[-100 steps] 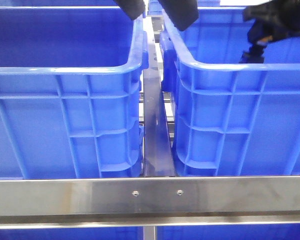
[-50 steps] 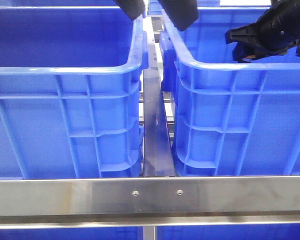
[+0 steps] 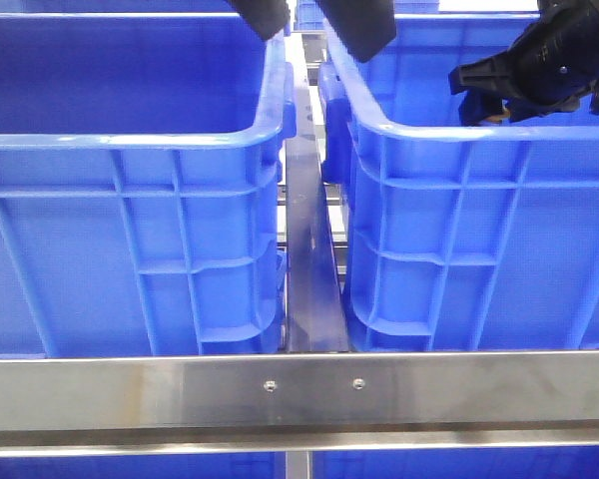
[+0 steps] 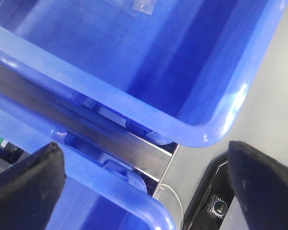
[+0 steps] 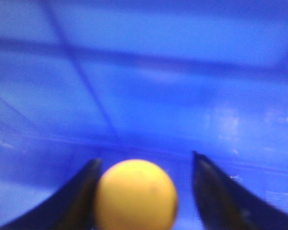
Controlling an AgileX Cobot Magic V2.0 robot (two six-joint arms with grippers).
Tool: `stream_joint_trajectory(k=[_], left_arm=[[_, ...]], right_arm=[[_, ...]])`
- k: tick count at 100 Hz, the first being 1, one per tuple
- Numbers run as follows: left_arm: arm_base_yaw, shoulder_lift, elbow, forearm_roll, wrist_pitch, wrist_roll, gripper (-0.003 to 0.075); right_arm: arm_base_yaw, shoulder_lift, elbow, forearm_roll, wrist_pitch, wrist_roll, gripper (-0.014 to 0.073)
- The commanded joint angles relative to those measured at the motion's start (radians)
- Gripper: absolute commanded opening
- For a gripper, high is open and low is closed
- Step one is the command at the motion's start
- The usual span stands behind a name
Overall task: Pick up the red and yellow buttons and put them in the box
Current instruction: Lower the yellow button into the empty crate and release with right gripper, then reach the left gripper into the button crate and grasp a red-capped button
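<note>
Steel frame rail (image 3: 299, 389) in front, pale grey floor (image 4: 273, 120).

Two large bright-blue plastic crates stand side by side on a metal frame. The left crate (image 3: 130, 200) and the right crate (image 3: 479, 220) have ribbed outer walls and thick rolled rims, and a narrow gap separates them. In that gap a steel rail (image 3: 309, 269) runs front to back between the two walls. Across the front, below the crates, lies a brushed steel crossbar (image 3: 299, 394) with two small screw heads near its middle. In the left wrist view, the same rail (image 4: 86, 127) shows between two crate rims, with pale grey floor (image 4: 273, 120) beyond the corner of one crate.
</note>
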Motion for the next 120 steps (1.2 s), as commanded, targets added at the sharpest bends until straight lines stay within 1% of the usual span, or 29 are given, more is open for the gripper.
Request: stream_joint_trajectory(k=[1,17,31,54,65,74,86,101,114,120], left_arm=[[-0.009,-0.046,-0.032,-0.011,-0.047,0.000,0.0640],[-0.009,-0.046,-0.032,-0.011,-0.047,0.000,0.0640],[-0.009,-0.046,-0.032,-0.008,-0.047,0.000,0.0640],[-0.009,-0.046,-0.032,-0.009,-0.047,0.000,0.0640],[-0.009,-0.046,-0.032,-0.009,-0.047,0.000,0.0640],[-0.009,-0.046,-0.032,-0.009,-0.047,0.000,0.0640],[-0.009,-0.046,-0.032,-0.009,-0.051,0.000,0.0640],[-0.009,-0.046,-0.032,-0.009,-0.060,0.000,0.0640],[-0.009,-0.046,-0.032,-0.008,-0.063,0.000,0.0640],[-0.009,-0.046,-0.032,0.003,-0.063,0.000,0.0640]], right_arm=[[-0.002,-0.051,-0.027,0.000,-0.011,-0.009,0.0497],[-0.002,-0.088,-0.024,0.000,-0.008,-0.009,0.0497],[-0.002,-0.159,0.017,0.000,0.011,-0.009,0.0497],[-0.002,-0.320,0.166,0.000,0.003,-0.009,0.0497],[-0.002,-0.406,0.246,0.001,0.004,-0.009,0.0474],[-0.002,-0.485,0.308,0.001,0.011,-0.009,0.0402],[-0.002,-0.594,0.384,0.002,0.020,-0.009,0.0250],[-0.002,-0.740,0.481,0.004,0.022,-0.009,0.0083],[-0.002,-0.858,0.555,0.004,0.027,-0.009,-0.0020],[-0.002,-0.909,0.587,0.004,0.038,-0.009,-0.0049]])
